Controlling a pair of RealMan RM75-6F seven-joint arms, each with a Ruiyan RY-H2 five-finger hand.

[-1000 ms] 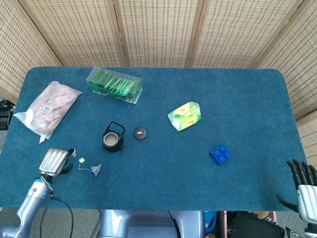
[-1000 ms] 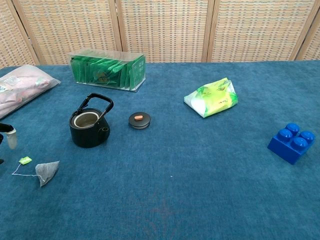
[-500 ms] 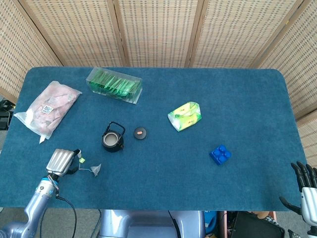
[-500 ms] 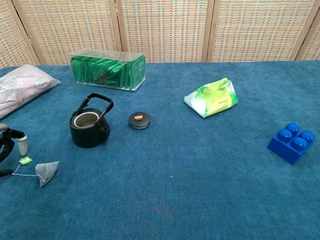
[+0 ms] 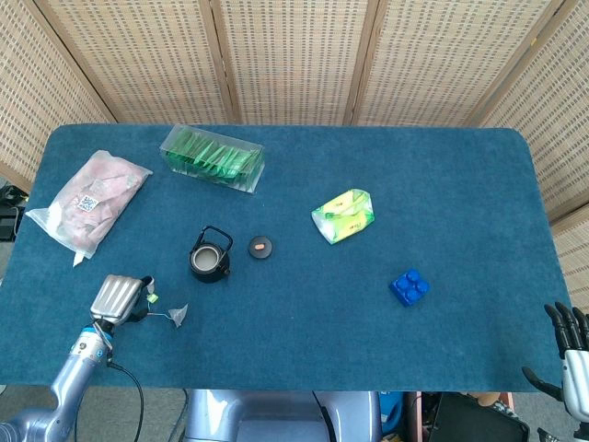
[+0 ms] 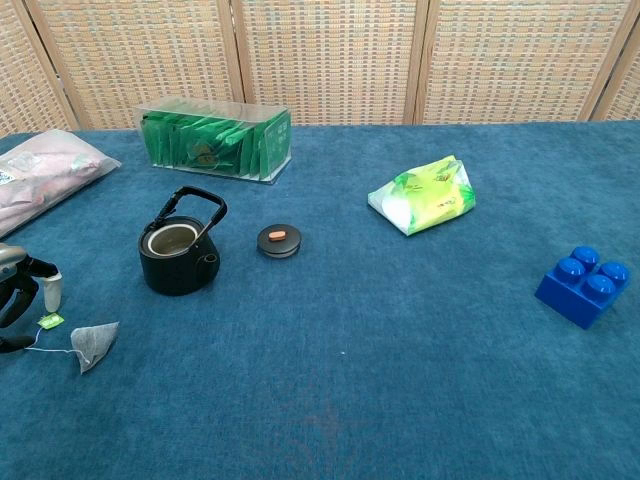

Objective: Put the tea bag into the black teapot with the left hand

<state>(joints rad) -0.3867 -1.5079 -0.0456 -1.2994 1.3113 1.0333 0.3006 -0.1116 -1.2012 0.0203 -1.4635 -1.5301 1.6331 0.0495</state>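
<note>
Just beside the left hand (image 5: 118, 296), whose parted fingers held nothing, the tea bag (image 6: 93, 343) lay flat, so a careless pinch risked snagging only its thin string.

The left hand (image 5: 117, 296) has moved right across the table to just beside the tea bag's (image 6: 95, 342) green tag (image 6: 50, 321), while the right hand (image 5: 572, 354) has shifted slightly at the frame's corner.
</note>
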